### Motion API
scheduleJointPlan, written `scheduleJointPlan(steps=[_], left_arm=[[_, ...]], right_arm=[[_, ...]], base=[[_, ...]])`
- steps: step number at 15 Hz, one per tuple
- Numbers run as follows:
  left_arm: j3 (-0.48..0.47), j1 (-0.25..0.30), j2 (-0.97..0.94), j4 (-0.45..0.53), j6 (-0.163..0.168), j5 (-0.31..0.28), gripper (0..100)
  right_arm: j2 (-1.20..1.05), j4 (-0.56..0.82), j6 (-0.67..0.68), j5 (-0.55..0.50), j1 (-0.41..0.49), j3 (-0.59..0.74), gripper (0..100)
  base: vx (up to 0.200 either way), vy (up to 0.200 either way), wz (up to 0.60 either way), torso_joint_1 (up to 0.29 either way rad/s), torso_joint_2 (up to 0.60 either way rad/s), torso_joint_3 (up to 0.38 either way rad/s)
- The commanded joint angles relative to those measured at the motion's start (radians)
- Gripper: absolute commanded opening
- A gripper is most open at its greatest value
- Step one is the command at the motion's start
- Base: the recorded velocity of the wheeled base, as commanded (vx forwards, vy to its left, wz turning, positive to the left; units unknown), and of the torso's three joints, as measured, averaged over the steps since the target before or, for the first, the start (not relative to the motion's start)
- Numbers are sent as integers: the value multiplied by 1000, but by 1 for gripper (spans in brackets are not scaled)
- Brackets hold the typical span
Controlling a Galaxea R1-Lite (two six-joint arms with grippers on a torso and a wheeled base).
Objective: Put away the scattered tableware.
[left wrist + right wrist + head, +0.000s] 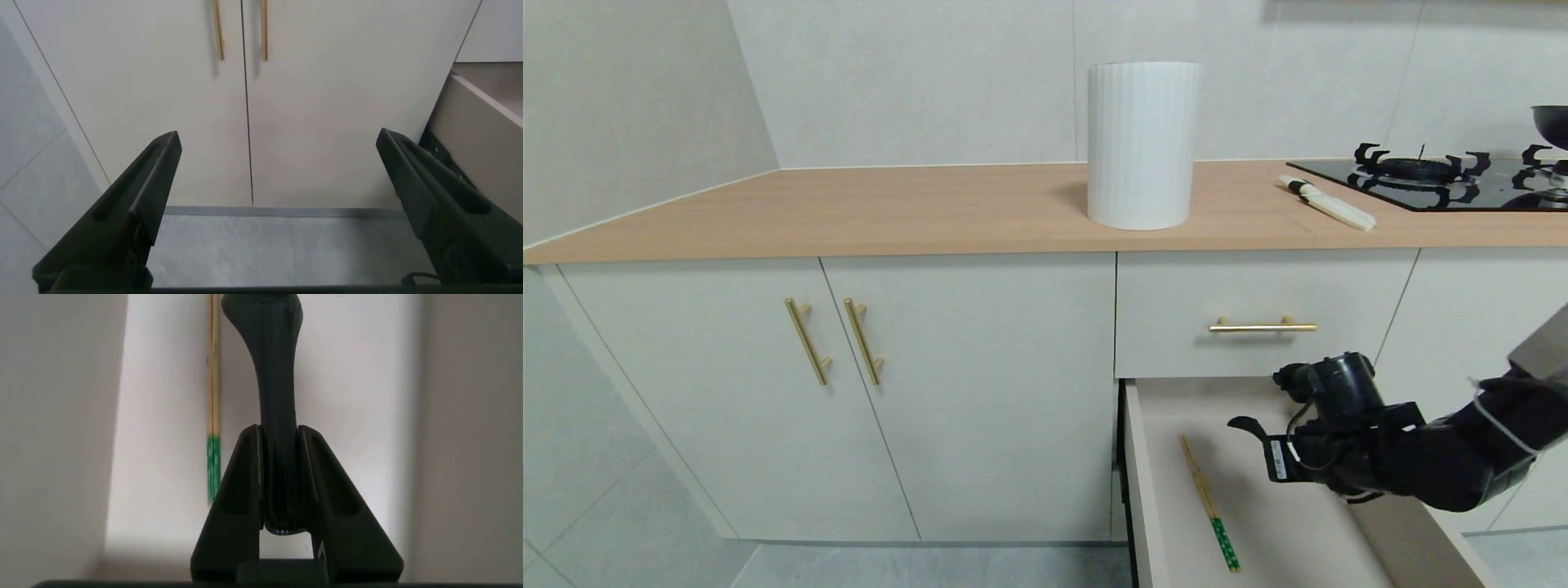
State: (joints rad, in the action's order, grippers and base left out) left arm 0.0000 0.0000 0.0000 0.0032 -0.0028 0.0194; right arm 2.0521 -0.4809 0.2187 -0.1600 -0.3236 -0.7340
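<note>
My right fingers were closed on a black spoon, hanging low inside the open drawer. Just beside them, flat on the drawer floor, lay the chopsticks, apart from the tips and with their green ends away from the cabinet. My left fingers stood wide and empty, facing the doors low down.

Well above and beyond the right fingers, a pale utensil lay on the bench between the canister and the hob. That looked like the piece left to fetch. To do it well I should lay the spoon down, rise straight out, clear of the drawer wall and the handle overhead, spread the fingers before arriving, and close across the utensil's middle, square to its length.
</note>
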Motion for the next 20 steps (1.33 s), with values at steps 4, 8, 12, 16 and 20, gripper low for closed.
scheduleJointPlan(steps=[4,8,12,16,20], left_arm=[[0,0,0,0,0,1,100],[0,0,0,0,0,1,100],[0,0,0,0,0,1,100],[0,0,0,0,0,1,100],[0,0,0,0,0,1,100]], right_arm=[[230,-84,-2,-3,6,1,0],[309,-82,-4,-1,29,-44,0],[352,-82,-6,-10,35,-70,0],[353,-82,-7,-10,35,-68,0],[353,-82,-9,-10,35,-67,100]], base=[[0,0,0,0,0,0],[0,0,0,0,0,0],[0,0,0,0,0,0],[0,0,0,0,0,0],[0,0,0,0,0,0]])
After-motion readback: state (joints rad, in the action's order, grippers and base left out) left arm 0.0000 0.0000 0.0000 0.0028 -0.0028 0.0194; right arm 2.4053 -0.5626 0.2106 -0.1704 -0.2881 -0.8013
